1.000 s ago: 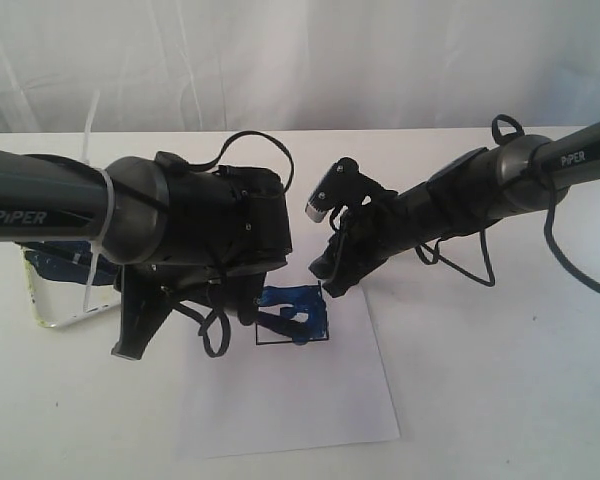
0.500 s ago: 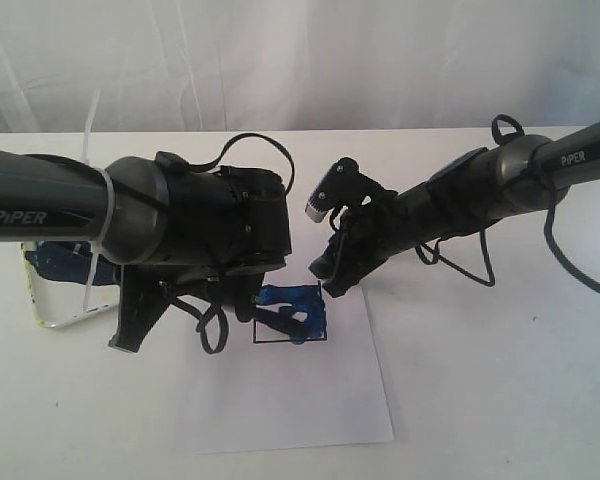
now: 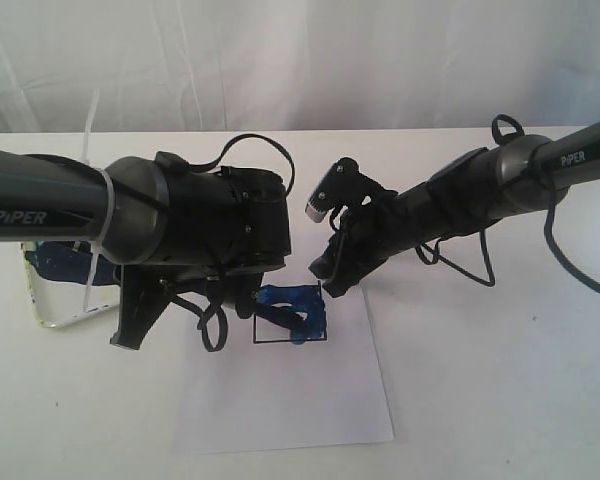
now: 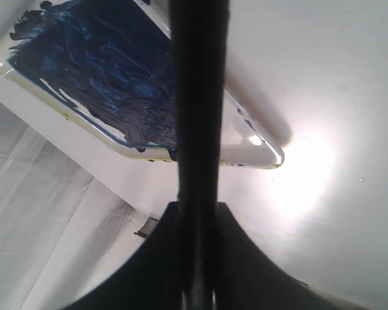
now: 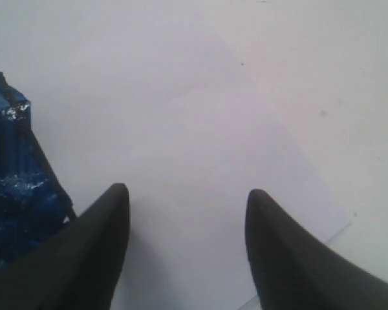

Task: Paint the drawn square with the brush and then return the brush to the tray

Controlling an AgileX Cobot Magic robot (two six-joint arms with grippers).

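Left tool [image 4: 195, 208] is clamped on the long dark-handled brush [image 4: 197, 97]; right tool [image 5: 187, 206], jaws apart, sits over the white paper sheet [image 3: 300, 400] beside the black-outlined drawn square [image 3: 292, 318]. Blue covers its top and its lower-left looks bare, so I'd sweep short, light strokes there, inside the line.

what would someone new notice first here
Blue paint smeared over much of the drawn square, on the white paper mid-table between both arms. Then the tray, coated dark blue inside, off to the left, and the dark brush clamped in the left gripper.
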